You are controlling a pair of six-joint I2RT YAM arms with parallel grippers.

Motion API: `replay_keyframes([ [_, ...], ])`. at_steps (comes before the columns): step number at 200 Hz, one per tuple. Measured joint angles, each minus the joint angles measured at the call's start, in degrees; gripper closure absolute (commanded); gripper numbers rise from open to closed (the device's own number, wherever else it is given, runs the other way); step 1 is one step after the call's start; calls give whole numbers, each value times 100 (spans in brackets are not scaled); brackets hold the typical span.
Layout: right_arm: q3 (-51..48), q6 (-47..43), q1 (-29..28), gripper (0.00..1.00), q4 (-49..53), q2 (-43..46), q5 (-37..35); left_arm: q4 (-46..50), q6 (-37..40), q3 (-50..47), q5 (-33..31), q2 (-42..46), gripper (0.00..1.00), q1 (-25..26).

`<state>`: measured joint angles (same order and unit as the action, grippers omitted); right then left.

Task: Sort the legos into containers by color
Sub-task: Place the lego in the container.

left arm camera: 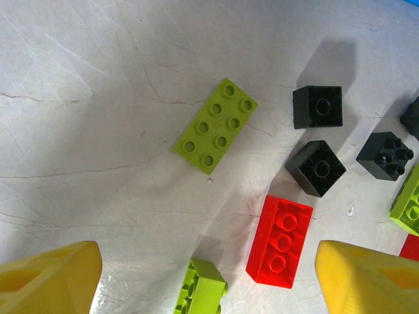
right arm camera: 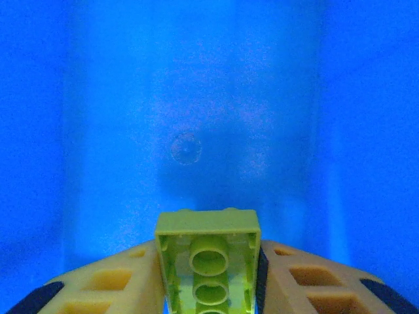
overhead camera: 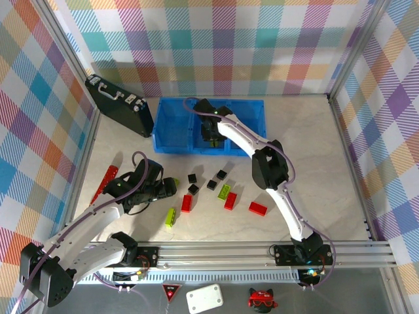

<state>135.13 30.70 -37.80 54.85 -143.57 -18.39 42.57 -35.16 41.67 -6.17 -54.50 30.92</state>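
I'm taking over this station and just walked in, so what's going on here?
Two arms are sorting legos by color into the blue bins. The right gripper is shut on a lime-green brick and holds it over the middle bin. The left gripper hovers open over loose bricks on the table, among them a red brick, a green brick and a black brick. Most bricks are not yet binned.

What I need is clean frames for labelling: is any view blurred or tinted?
Right wrist: bin hazy under an all-blue wash, held lime brick sharp. Left wrist: crisp, black bricks casting soft shadows. Top external: even light, no strong glare.
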Motion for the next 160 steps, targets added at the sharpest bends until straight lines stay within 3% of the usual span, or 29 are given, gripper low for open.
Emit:
replay_keyframes([
  [66, 26, -15, -2, 54, 4, -13, 87, -2, 0, 0, 0, -2, 15, 0],
  [160, 24, -210, -9, 53, 70, 105, 179, 0, 4, 4, 2, -2, 16, 0],
])
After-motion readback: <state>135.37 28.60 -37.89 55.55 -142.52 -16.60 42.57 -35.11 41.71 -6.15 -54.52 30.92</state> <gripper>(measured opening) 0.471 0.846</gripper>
